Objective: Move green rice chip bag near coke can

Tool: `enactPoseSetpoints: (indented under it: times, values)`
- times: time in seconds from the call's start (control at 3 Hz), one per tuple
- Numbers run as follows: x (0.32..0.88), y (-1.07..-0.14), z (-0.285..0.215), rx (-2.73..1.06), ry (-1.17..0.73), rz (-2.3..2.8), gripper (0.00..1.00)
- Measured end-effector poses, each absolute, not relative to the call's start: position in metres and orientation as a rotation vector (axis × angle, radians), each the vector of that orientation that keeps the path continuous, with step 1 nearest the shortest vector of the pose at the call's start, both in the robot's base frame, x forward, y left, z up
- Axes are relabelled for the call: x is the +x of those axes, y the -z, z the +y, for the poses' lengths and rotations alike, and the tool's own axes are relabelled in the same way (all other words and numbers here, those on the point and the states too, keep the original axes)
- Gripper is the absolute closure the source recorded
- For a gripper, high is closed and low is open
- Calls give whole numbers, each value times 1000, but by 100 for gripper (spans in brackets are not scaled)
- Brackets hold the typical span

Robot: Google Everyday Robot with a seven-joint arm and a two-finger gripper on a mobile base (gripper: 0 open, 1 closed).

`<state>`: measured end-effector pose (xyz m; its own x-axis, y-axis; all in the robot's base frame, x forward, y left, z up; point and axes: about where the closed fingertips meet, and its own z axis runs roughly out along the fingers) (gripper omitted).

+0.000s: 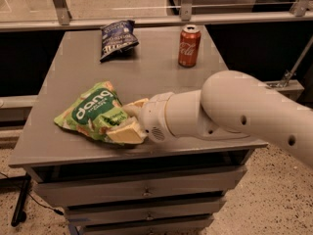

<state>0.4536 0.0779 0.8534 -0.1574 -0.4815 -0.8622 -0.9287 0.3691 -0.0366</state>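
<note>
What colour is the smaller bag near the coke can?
Dark blue snack bag, camera view. The gripper is at the green rice chip bag.

Grey table point(146, 77): flat top.
Dark blue snack bag point(117, 37): lies crumpled on the table's far left part.
Drawers point(146, 192): stacked beneath the tabletop, small central knobs.
Metal rail point(146, 21): just behind the table's far edge.
Speckled floor point(279, 199): around the table's base.
</note>
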Motion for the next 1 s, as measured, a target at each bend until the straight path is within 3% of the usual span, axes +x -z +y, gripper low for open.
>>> enactPoseSetpoints:
  times: [0.33,0.67,1.0]
  values:
    - [463,-868,38,-1229,-550,1823,100]
    - [478,-878,-46,-1190,-361,1912,100]
    - [478,-878,-46,-1190,-361,1911,100]
